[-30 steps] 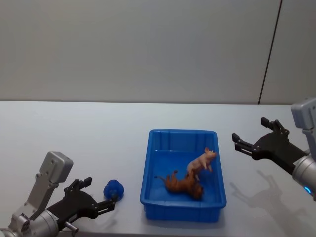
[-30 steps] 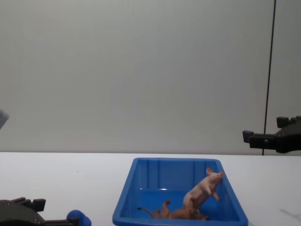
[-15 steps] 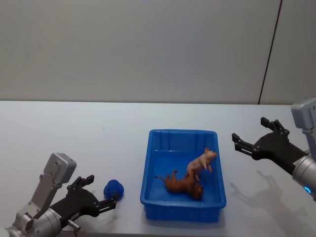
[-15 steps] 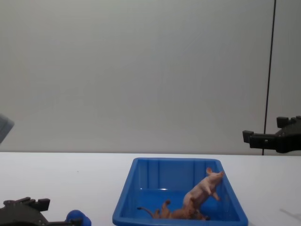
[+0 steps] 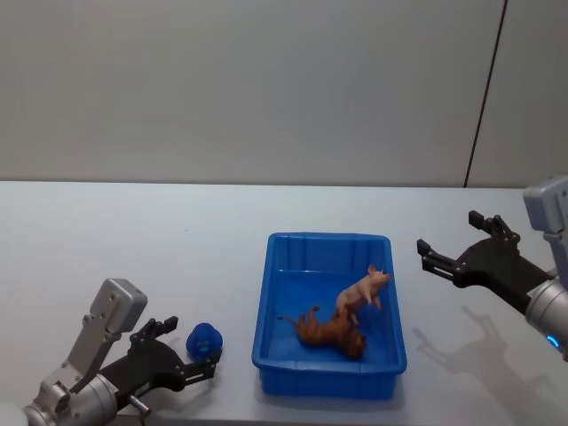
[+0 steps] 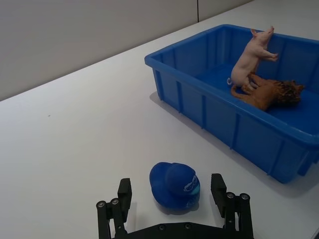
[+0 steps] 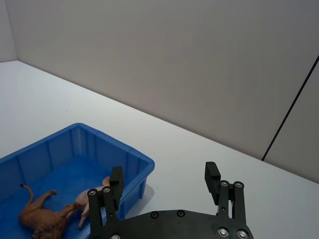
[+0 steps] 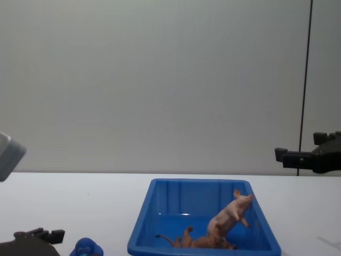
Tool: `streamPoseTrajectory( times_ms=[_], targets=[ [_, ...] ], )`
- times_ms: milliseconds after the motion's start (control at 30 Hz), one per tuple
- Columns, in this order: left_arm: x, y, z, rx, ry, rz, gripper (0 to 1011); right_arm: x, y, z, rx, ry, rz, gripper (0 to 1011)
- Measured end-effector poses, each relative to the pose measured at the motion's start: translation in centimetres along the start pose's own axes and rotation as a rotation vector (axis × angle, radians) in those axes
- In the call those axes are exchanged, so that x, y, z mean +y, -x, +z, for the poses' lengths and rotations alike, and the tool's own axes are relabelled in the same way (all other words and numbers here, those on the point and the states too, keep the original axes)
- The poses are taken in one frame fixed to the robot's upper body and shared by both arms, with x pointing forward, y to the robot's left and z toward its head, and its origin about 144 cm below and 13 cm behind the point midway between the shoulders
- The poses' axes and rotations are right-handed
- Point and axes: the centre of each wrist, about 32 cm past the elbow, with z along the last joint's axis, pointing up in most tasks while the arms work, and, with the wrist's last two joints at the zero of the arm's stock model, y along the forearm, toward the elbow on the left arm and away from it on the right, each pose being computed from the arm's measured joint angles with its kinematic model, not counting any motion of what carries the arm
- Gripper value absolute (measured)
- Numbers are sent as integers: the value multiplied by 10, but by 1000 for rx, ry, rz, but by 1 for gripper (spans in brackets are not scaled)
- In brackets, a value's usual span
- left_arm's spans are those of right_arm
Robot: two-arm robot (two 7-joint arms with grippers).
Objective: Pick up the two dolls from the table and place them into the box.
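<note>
left pincer astride rounded blue doll

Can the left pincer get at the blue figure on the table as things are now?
Probably yes. The left pincer is open with the blue figure between its fingers on the table, nothing in between.

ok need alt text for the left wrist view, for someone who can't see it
The left gripper, fingers open, straddles a rounded blue figure sitting on the white table. Beyond it, a blue box holds a pink pig propped against a brown animal lying on its side.
</note>
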Motion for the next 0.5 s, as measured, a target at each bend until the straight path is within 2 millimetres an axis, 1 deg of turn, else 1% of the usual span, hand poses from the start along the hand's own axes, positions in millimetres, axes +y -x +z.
streamPoseTrajectory(
  times_ms=[333,367,400,467,500],
  targets=[
    [-6,-1,-6,-9,-6,-22,1000,0,0,0,0,0,0,1001],
    [-6,-1,-7,-11,-4,-22,969,0,0,0,0,0,0,1001],
    [-7,-1,-7,-12,-4,-22,969,0,0,0,0,0,0,1001],
    [-7,-1,-8,-14,-1,-21,930,0,0,0,0,0,0,1001],
    [-7,-1,-9,-17,2,-21,884,0,0,0,0,0,0,1001]
  ],
)
